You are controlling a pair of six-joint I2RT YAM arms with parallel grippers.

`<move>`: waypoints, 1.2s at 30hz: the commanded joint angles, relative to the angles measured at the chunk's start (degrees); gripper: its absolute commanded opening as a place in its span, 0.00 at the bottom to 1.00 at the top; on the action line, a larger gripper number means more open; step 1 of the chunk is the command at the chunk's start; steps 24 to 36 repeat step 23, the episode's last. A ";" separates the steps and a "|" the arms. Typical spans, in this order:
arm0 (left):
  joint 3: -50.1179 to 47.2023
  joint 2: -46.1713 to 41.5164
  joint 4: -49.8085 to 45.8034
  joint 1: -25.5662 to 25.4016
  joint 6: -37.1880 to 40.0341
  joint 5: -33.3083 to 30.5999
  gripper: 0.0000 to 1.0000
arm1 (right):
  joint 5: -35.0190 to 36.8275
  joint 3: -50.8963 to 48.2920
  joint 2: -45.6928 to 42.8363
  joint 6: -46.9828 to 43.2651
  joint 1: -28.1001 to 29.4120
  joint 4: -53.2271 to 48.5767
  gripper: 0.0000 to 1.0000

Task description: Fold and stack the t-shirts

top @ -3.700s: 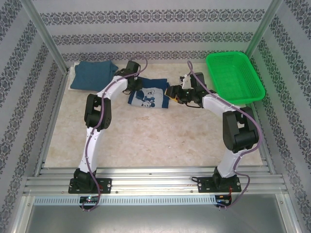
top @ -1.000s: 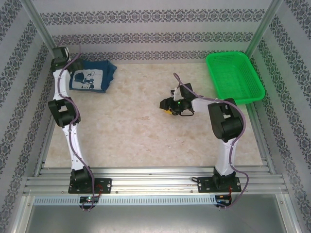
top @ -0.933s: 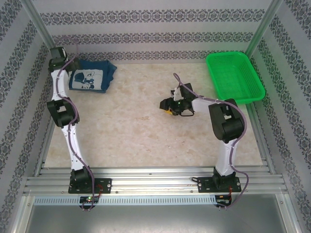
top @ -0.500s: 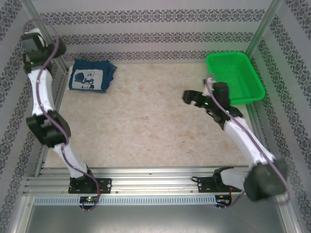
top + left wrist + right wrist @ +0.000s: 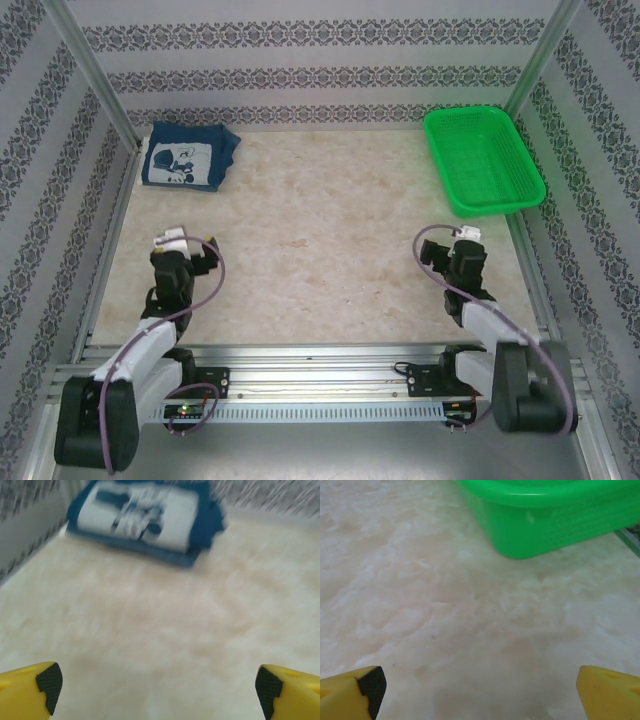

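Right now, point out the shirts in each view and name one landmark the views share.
Top external: shirts in the far left corner, printed one on top.
Left wrist: shirts at top, left of centre, blurred.
Right wrist: faces the basket at the far right instead.
Shared landmark: the pale marbled table.

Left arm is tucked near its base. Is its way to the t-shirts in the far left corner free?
Probably yes: only bare table lies between the open left gripper and the t-shirts.
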 commanded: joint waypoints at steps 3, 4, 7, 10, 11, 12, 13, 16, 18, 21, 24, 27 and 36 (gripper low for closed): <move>0.76 23.08 36.82 -0.62 6.73 -2.73 1.00 | 3.76 1.54 12.10 -9.47 6.34 26.98 0.98; 1.86 25.32 36.35 -1.07 7.18 -3.88 1.00 | 3.31 1.43 16.12 -9.83 6.39 31.18 0.98; 7.90 35.26 34.65 0.94 7.57 3.34 1.00 | 6.48 5.40 22.24 -6.85 5.28 29.65 0.98; 12.81 34.70 23.09 2.29 6.27 6.18 1.00 | 2.98 6.33 22.73 -5.01 2.60 31.18 0.98; 12.08 36.19 27.67 2.34 6.77 5.83 1.00 | 3.35 6.37 21.96 -5.00 2.84 29.51 0.98; 11.65 36.99 30.27 2.33 7.03 5.95 1.00 | 3.24 7.08 20.25 -5.24 2.92 25.18 0.98; 12.71 35.56 25.48 2.33 6.45 5.89 1.00 | 4.16 7.76 20.17 -5.90 3.65 24.01 0.98; 12.04 36.60 28.58 2.33 6.79 5.88 1.00 | 5.09 7.64 20.47 -6.07 4.07 24.92 0.98; 12.33 36.04 26.72 2.33 6.49 5.89 1.00 | 1.99 7.81 20.70 -5.08 2.40 24.56 0.98; 12.32 36.05 26.78 2.35 6.51 5.89 1.00 | 0.17 7.59 20.57 -4.88 1.76 24.72 0.98; 11.76 36.29 28.50 2.33 6.77 6.08 1.00 | 0.88 7.26 20.27 -5.49 2.33 25.20 0.98; 11.76 36.29 28.50 2.33 6.77 6.08 1.00 | 0.88 7.26 20.27 -5.49 2.33 25.20 0.98; 11.76 36.29 28.50 2.33 6.77 6.08 1.00 | 0.88 7.26 20.27 -5.49 2.33 25.20 0.98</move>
